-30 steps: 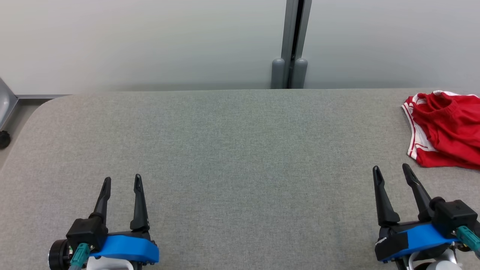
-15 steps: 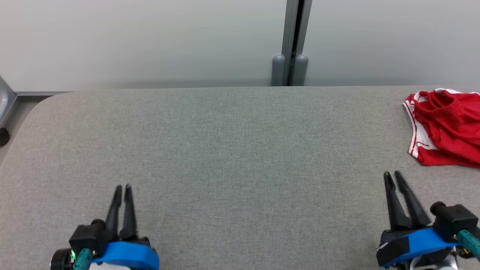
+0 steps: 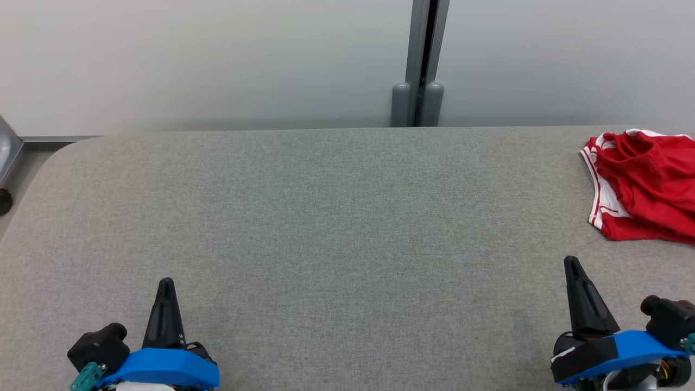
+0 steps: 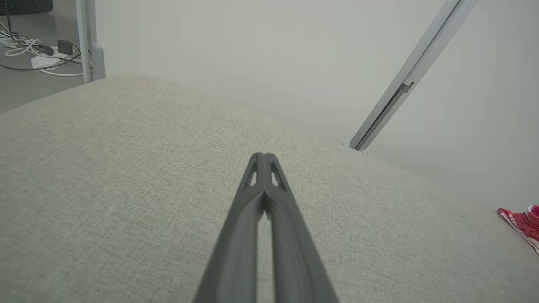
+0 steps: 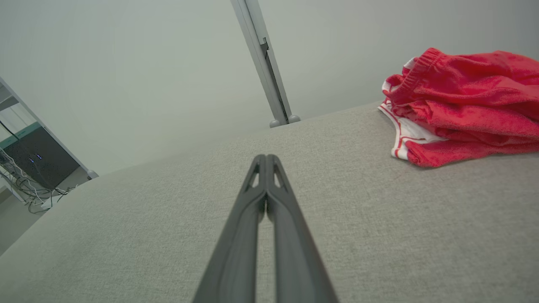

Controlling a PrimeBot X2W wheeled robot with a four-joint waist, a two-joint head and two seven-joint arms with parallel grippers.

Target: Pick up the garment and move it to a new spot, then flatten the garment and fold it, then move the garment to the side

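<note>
**Garment clear of both closed grippers**

One red garment (image 3: 646, 184) is found at the far right edge of the bench (image 3: 347, 228), near the right gripper (image 3: 571, 262) but untouched. The left gripper (image 3: 165, 283) is well apart from it. Two grippers are counted, both with jaws pressed together and empty. The garment's elastic waistband is resolved in the right wrist view.

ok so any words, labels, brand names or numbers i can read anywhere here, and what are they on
No readable text in any view.
red garment: white stripes along one edge, no print or tag showing.
left hand and right hand: plain dark, no lettering.
grey table: plain fabric, no marks.
dark cabinet: a few small lit dots, too small and blurred to read.
</note>
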